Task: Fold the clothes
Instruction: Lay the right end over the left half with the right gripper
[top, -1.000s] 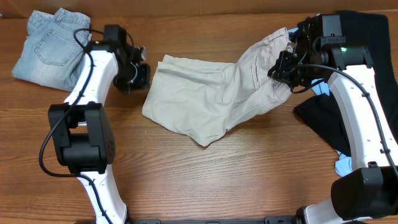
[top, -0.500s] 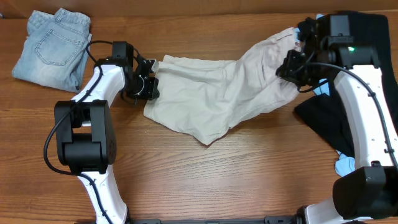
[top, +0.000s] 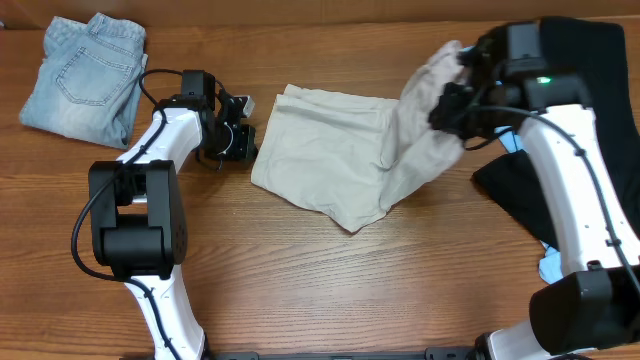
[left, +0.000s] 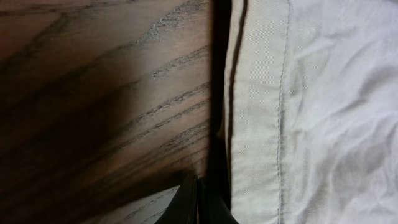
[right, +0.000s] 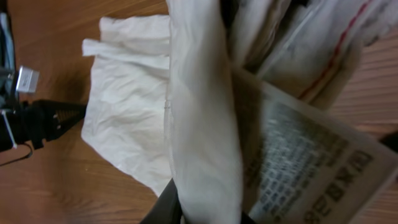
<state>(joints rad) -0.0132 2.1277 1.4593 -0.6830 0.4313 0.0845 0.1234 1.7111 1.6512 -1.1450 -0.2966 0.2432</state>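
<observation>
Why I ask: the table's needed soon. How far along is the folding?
Early. Done: the jeans look folded at the far left corner. In hand: the right tool is shut on the beige shorts, one end raised; the left tool is shut beside their other edge, holding nothing. Left: finishing the shorts, then the black garment and light-blue piece heaped at the right.

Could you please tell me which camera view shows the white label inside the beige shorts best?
The right wrist view: the label fills its lower right, print visible but blurred. The overhead view shows the beige shorts but no label; the left wrist view shows only a stitched hem.
</observation>
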